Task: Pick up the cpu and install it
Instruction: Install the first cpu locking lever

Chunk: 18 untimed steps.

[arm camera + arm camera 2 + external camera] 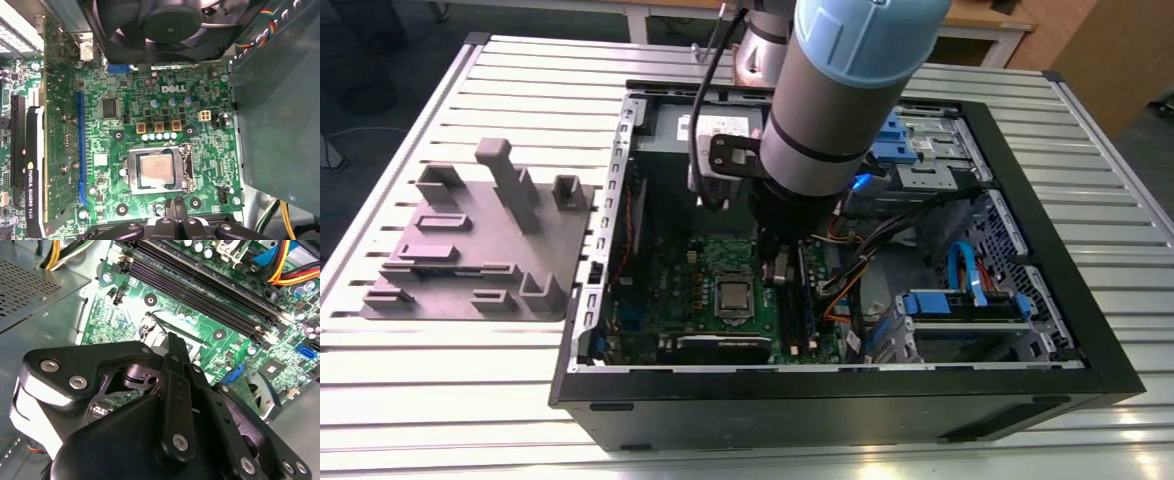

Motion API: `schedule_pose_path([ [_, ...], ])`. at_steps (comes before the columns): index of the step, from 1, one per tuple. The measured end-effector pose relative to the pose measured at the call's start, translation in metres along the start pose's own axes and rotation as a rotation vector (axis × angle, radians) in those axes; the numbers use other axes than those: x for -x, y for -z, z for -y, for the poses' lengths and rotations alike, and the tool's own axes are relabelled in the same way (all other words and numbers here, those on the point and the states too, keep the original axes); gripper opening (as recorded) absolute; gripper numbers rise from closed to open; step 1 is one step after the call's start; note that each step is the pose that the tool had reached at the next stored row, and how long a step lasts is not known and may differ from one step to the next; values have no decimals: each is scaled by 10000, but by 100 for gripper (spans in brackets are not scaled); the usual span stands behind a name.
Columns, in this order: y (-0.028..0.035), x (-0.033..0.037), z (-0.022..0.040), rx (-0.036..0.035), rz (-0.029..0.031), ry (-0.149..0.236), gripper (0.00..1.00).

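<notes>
In the second wrist view my gripper [172,342] covers most of the socket, so the cpu underneath cannot be made out there. In the first wrist view the gripper [177,212] is cut off by the picture's edge, its linkage mostly out of frame. In the exterior view my arm [834,110] hides only part of the motherboard [680,300] behind it, and I cannot tell how my jaws stand.

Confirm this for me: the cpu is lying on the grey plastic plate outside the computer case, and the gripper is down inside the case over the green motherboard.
Not quite. The cpu is not on the grey plastic plate; it sits in the metal socket frame on the green motherboard, as the first wrist view shows. The rest holds: the gripper is down inside the computer case over that board.
</notes>
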<state>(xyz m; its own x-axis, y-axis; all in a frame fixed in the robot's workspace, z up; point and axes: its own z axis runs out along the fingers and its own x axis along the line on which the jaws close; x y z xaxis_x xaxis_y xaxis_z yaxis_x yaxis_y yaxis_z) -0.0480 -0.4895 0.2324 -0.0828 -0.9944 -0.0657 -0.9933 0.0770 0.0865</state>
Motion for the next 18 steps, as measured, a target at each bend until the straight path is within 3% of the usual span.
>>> schedule_pose_path([
  [18, -89, -98, 16, 6, -215, 284, 10],
])
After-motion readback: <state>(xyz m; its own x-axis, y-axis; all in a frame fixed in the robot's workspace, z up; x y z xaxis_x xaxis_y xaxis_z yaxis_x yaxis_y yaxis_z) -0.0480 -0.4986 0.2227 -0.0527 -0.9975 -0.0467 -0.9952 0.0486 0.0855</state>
